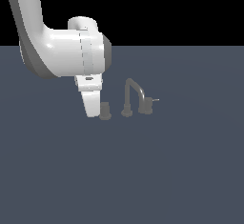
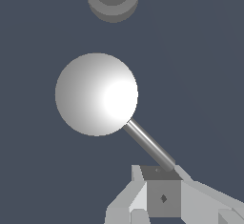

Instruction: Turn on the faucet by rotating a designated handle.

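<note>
End effector low beside the designated handle

The end effector (image 1: 91,109) touches the handle's thin lever pin (image 2: 148,144); I cannot tell whether it grips. The designated handle (image 1: 105,110) stands on the dark surface (image 1: 143,170), at the exterior view's left of the faucet (image 1: 134,96) spout.

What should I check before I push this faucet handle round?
1. Correct handle: the gripper is down beside the designated handle, on the exterior view's left of the spout. Ok.
2. Lever pin reached: in the wrist view the fingers meet the outer end of the lever pin. Ok, though firm contact cannot be told.
3. Fingers open or shut: cannot tell.
4. Spout clearance: the spout stands apart from the arm. Ok.
5. Twin handle: on the far side of the spout, nothing touching it. Ok.
</note>
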Available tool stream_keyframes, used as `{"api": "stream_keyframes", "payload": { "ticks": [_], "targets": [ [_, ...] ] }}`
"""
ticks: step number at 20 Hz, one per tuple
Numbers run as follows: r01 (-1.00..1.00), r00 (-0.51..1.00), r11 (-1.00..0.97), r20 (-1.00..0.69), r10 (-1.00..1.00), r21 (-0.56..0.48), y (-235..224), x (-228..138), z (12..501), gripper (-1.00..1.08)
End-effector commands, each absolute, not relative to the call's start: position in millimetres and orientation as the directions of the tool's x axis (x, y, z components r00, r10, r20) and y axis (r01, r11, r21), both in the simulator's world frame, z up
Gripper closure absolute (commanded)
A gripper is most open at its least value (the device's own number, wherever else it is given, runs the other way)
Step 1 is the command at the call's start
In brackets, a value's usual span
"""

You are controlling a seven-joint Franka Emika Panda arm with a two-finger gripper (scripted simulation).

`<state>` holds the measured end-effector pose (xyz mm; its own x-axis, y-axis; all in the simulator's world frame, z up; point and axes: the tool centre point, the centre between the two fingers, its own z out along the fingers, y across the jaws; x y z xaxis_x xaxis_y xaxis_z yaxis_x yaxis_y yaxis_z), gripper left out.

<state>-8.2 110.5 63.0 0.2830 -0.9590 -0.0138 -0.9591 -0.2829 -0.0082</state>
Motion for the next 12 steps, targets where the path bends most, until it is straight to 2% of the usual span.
{"api": "stream_keyframes", "payload": {
  "ticks": [1,4,5,12],
  "targets": [
    [-0.969,0.245,-0.245,-0.002,-0.969,-0.001,74.7,-9.9,63.4,1.08],
    [-0.971,0.241,-0.241,0.0,-0.971,0.0,63.2,-13.0,63.6,1.08],
    [-0.957,0.289,-0.289,-0.015,-0.957,-0.005,99.1,-15.5,63.0,1.08],
    [-0.968,0.252,-0.252,-0.003,-0.968,-0.001,46.1,2.8,63.4,1.08]
  ]
}}
